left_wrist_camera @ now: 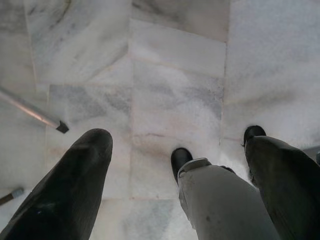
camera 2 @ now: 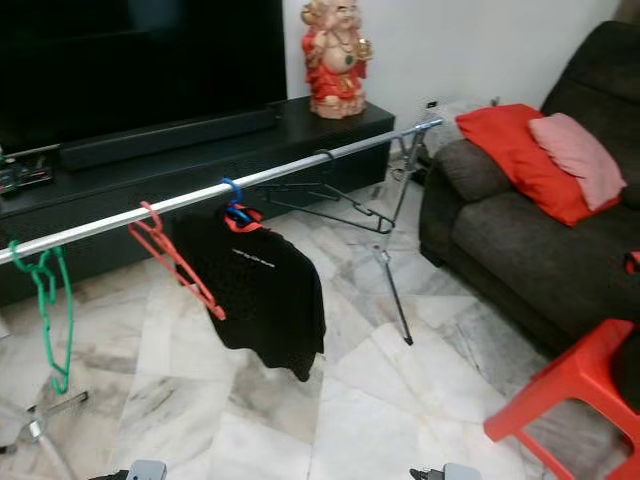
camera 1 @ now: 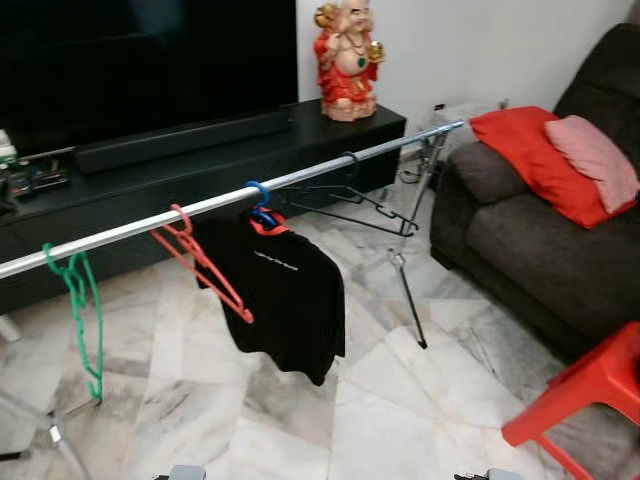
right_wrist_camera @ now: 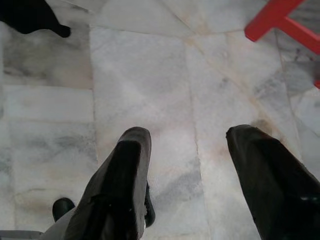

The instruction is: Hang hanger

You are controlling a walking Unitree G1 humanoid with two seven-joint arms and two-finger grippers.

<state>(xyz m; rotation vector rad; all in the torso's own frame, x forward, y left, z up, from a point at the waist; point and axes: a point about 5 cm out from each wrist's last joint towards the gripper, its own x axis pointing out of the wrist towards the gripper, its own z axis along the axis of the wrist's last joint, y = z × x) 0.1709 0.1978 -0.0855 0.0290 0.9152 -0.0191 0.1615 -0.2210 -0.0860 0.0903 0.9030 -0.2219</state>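
Evidently, with both the left claw (left_wrist_camera: 175, 185) and right claw (right_wrist_camera: 187, 175) held apart and empty over the marble floor (right_wrist_camera: 145, 90), the hook is best carried level to a bare stretch of the rail (camera 1: 330, 168) between the pink hanger (camera 1: 200, 260) and green hanger (camera 1: 82, 310) at centre left.

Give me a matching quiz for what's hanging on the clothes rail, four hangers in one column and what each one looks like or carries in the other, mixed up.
Column one:
1. green hanger
2. red hanger
3. blue hanger
4. black hanger

Column two:
A. carries a black shirt
B. empty, nearest the sofa end of the rail
C. empty, tilted, just beside the shirt
D. empty, at the end of the rail farthest from the sofa

Pairs: 1-D, 2-C, 3-A, 4-B
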